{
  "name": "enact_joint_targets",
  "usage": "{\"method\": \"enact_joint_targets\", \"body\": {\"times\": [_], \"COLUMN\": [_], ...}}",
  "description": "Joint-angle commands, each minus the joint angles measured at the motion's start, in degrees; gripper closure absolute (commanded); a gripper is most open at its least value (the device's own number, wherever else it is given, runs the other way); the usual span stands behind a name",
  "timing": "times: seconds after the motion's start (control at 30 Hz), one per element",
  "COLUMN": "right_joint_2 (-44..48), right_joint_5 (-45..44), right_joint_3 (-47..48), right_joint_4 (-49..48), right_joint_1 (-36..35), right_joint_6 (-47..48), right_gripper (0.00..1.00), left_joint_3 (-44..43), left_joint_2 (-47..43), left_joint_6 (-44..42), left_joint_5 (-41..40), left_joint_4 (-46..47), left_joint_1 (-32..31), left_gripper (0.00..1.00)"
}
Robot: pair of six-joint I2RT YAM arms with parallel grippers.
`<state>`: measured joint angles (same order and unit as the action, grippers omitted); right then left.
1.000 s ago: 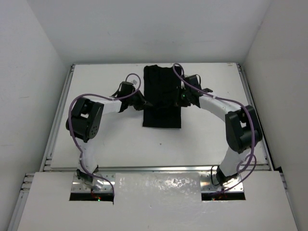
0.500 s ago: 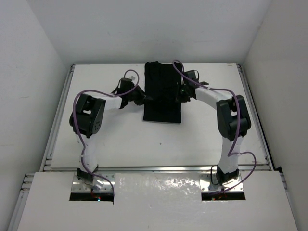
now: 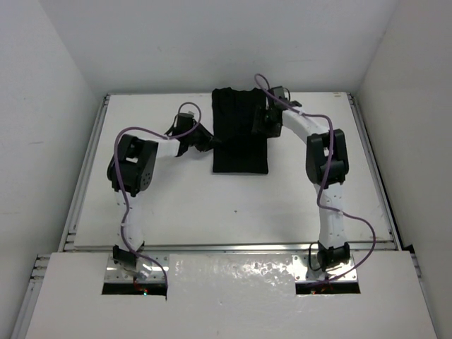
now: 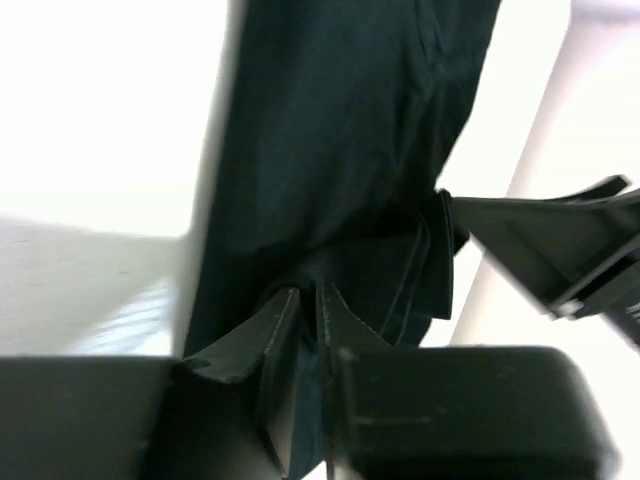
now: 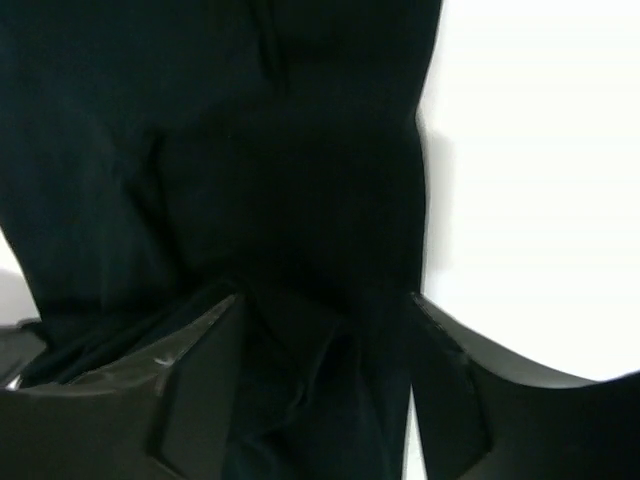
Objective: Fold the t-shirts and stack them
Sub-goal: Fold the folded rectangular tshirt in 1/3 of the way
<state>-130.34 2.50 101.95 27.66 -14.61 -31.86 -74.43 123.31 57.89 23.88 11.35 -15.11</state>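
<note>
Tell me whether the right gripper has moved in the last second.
Yes. The right gripper has slid away from the arm bases toward the far edge of the table, along the right side of the t-shirt.

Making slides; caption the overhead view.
Left claw and right claw at opposite edges of a black t-shirt on a white table.

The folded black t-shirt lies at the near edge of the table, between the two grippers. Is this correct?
Not quite. The t-shirt lies at the far edge of the table, not the near one, as the top view shows. It is indeed black, folded, and between the left gripper and the right gripper.
</note>
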Motion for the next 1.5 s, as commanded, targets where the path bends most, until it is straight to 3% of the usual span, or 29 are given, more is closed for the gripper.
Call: {"method": "enact_joint_targets", "body": {"times": [0.0,0.03,0.13,0.27,0.3,0.37,0.43,0.5,0.57,0.7,0.9,1.27,1.4,1.47], "right_joint_2": [-2.6,-3.3,-1.1,12.7,14.9,18.4,21.9,23.7,23.7,19.1,12.0,1.6,-4.7,-11.0], "right_joint_5": [-0.4,-0.3,0.0,4.1,7.0,9.8,12.5,17.2,19.3,22.1,19.5,13.9,13.2,14.5], "right_joint_3": [15.3,17.8,16.5,-2.2,-10.6,-17.3,-24.2,-28.4,-30.6,-27.8,-19.4,-7.6,1.1,10.4], "right_joint_4": [7.2,8.5,7.7,-5.6,-8.6,-14.0,-16.3,-19.3,-22.8,-23.4,-18.7,-15.4,-12.1,-9.1], "right_joint_1": [1.3,1.6,1.2,-0.3,-0.6,-0.8,-1.2,-1.6,-1.6,-1.4,-0.8,0.7,1.8,2.0], "right_joint_6": [0.3,0.5,1.5,2.6,2.8,2.4,2.8,2.4,1.2,-0.4,-0.8,-0.8,0.4,2.3], "right_gripper": [0.35,0.34,0.34,0.35,0.4,0.47,0.68,0.86,0.94,1.0,1.0,1.0,0.97,0.98], "left_joint_3": [-1.9,-2.1,-4.7,-3.2,-1.1,4.4,9.3,10.4,9.5,6.2,-3.5,-20.0,-21.8,-21.1], "left_joint_2": [-5.2,-5.9,-7.0,-10.3,-11.2,-14.5,-17.8,-18.5,-17.3,-9.3,2.0,12.5,14.9,14.8], "left_joint_6": [-0.6,-1.5,-4.5,-7.8,-8.8,-9.8,-10.0,-12.4,-13.6,-11.7,-12.4,-11.2,-8.3,-7.5], "left_joint_5": [-7.1,-8.5,-9.9,-10.5,-9.0,-6.5,0.3,0.7,2.5,10.7,12.8,13.0,14.9,14.4], "left_joint_4": [-0.2,-0.4,-3.3,-4.1,-3.8,-1.4,4.6,-0.4,-0.9,3.7,-1.2,-4.6,-1.9,-0.4], "left_joint_1": [1.0,1.1,1.1,1.1,1.1,0.8,-1.0,-4.4,-6.5,-7.1,-4.7,-1.9,-1.8,-1.8], "left_gripper": [0.87,0.81,0.8,0.8,0.8,0.81,0.87,0.9,0.99,1.0,1.0,1.0,1.0,1.0]}}
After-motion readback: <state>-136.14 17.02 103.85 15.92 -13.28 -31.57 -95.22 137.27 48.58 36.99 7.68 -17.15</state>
